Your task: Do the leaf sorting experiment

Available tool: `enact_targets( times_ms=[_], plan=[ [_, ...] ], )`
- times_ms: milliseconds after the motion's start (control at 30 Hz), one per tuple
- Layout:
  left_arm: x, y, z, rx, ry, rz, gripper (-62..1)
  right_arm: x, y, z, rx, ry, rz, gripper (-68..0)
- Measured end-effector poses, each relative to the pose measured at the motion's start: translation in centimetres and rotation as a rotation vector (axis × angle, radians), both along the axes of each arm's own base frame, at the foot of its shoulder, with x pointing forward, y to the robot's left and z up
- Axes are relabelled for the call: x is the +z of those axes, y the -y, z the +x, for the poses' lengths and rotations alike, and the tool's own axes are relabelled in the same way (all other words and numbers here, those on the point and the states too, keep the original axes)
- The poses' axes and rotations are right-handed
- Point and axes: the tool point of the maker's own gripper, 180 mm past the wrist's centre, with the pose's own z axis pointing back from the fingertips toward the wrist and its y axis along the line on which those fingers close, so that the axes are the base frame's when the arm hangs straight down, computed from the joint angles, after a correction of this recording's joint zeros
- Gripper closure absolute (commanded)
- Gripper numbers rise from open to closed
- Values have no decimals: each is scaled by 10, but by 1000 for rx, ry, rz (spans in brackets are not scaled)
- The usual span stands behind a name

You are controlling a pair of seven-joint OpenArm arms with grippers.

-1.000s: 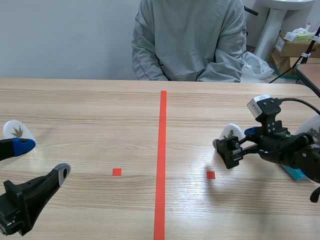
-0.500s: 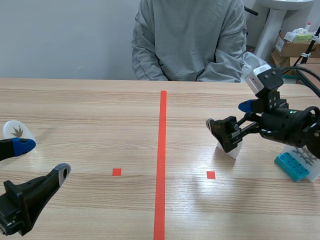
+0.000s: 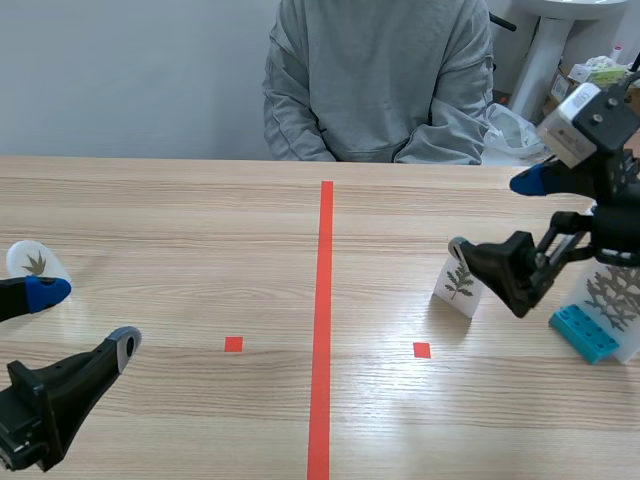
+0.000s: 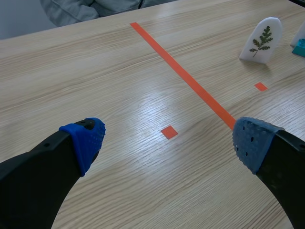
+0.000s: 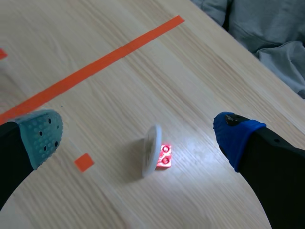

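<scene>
a robot test room or lab, by the look of it: a long wooden table [image 3: 180, 230] marked with an orange-red tape line [image 3: 323, 300] and small squares, a person [image 3: 375, 80] in a grey sweatshirt seated across the table, a bare pale wall [image 3: 130, 70] behind it, a cardboard box [image 3: 558, 85] and a plastic bag [image 3: 510, 130] past the table's far right corner.

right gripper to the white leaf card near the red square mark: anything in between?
Nothing visible. The right gripper hangs open just above the white arched card with a green leaf print, which sits between its jaws in the wrist view.
</scene>
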Motion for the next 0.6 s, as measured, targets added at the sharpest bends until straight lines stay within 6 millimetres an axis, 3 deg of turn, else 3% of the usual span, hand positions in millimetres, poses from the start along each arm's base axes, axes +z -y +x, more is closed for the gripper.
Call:
enact_targets(
  times_ms=[233,600],
  plan=[
    [0,0,0,0,0,0,-572,-2,-4,-37,38,-60,45,-667],
    [0,0,0,0,0,0,-572,-22,-2,-72,22,-180,101,-667]
  ],
)
